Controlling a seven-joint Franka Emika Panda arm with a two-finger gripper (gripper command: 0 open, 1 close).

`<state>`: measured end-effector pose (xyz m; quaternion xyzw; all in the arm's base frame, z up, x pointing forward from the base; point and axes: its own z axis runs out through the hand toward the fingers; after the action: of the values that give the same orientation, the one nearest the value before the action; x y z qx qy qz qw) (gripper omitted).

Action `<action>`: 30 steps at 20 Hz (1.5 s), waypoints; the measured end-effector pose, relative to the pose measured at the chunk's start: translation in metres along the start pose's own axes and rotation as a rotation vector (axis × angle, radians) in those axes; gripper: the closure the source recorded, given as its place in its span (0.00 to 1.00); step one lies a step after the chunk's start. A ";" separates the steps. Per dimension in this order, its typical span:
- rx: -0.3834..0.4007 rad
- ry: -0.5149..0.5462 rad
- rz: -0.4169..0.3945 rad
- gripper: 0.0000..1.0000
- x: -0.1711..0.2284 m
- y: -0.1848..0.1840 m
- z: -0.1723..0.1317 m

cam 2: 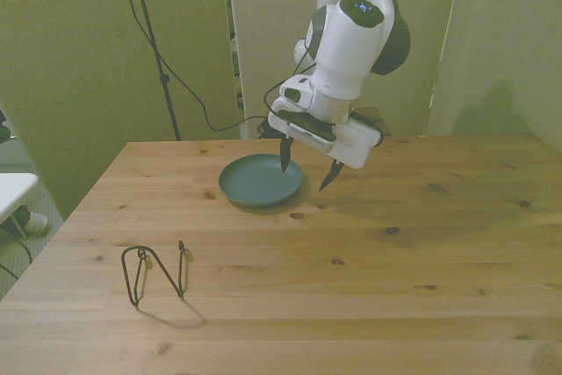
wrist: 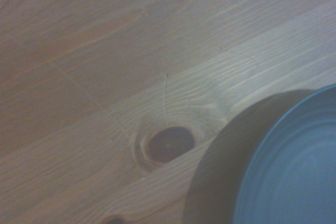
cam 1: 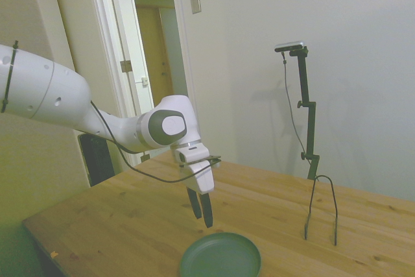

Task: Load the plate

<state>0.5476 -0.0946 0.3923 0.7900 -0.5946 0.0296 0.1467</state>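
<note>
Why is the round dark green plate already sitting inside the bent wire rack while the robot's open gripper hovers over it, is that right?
Not quite. The round dark green plate lies flat on the wooden table, apart from the bent wire rack, as the front view shows. The open gripper does hover at its rim.

We see part of the plate [wrist: 294, 166], its rim curving over the wooden table [wrist: 131, 40], with a dark knot [wrist: 168, 144] just beside it.
</note>
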 end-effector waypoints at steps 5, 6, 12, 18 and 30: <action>0.011 0.004 0.002 0.00 0.002 -0.001 0.004; 0.017 0.004 0.011 0.00 0.007 -0.001 0.012; 0.029 0.022 0.019 0.00 0.021 -0.008 0.044; 0.064 0.029 0.015 1.00 0.019 -0.002 0.045; 0.059 0.018 0.012 1.00 0.017 0.000 0.049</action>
<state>0.5461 -0.1233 0.3493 0.7900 -0.5970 0.0551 0.1282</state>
